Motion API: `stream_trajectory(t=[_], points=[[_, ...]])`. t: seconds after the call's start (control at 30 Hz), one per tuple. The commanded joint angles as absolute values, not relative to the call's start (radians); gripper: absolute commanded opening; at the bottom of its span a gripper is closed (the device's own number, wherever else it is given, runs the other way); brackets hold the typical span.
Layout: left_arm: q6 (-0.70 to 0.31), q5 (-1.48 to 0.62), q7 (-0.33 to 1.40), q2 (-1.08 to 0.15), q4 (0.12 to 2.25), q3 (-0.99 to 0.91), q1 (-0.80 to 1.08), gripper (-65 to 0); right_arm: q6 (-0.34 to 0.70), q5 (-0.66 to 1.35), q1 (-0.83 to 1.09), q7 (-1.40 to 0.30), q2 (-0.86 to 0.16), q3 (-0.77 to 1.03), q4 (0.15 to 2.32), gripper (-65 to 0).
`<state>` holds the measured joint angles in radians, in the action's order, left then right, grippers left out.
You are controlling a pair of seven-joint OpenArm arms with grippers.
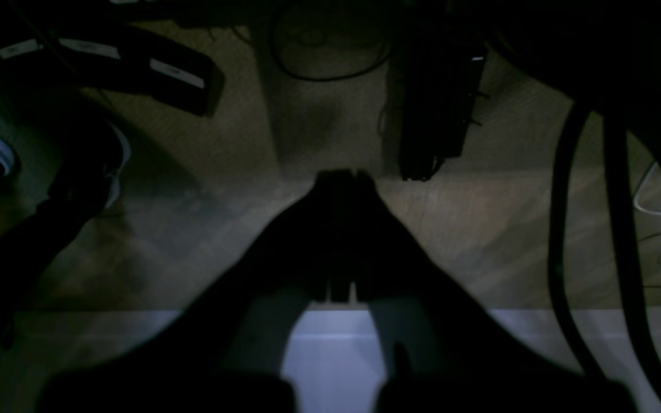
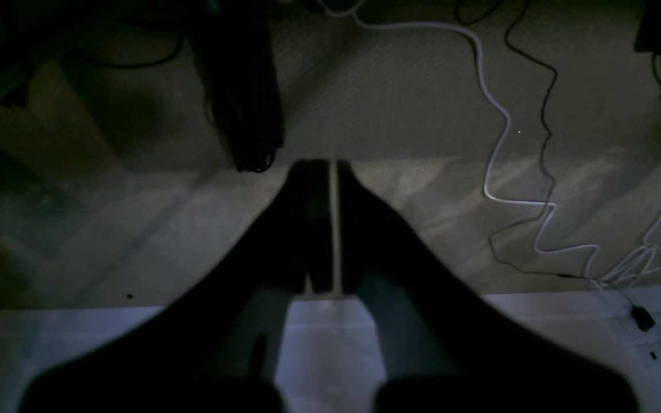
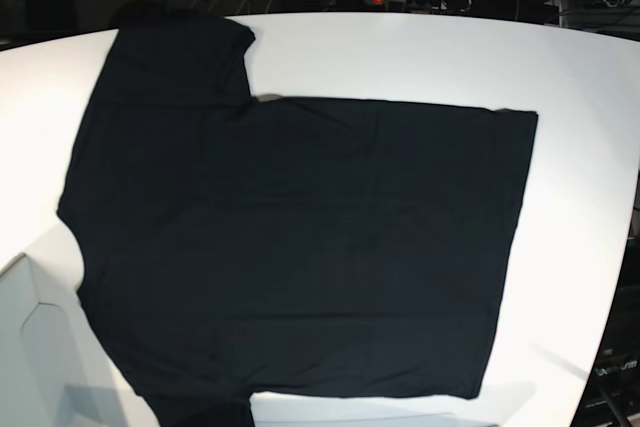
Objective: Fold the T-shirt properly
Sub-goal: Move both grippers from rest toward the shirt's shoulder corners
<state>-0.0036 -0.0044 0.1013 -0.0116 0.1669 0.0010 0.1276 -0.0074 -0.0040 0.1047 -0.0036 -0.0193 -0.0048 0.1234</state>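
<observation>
Base view only: T-shirt (image 3: 300,247) spread flat on white table (image 3: 580,77); base and wrist views: left gripper (image 1: 342,175) and right gripper (image 2: 320,166) clenched, empty, over floor.

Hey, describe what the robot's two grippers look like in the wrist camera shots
Both look alike: the left gripper and right gripper each show two dark, nearly black fingers, wide at the base and tapering to narrow tips, with pale grey inner faces near the camera. No markings are visible in the dim light. The arms are not visible.
</observation>
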Motion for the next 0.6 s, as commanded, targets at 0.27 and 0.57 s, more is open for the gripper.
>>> stream_trajectory(t=[0.27, 0.57], points=[[-0.002, -0.001, 0.101, -0.03, 0.171, -0.001, 0.137, -65.0, 0.005, -0.005, 0.113, -0.004, -0.021, -0.005, 0.124, -65.0], [-0.001, -0.001, 0.102, -0.031, 0.245, -0.001, 0.183, -65.0, 0.005, -0.005, 0.137, 0.004, -0.021, -0.005, 0.124, -65.0]])
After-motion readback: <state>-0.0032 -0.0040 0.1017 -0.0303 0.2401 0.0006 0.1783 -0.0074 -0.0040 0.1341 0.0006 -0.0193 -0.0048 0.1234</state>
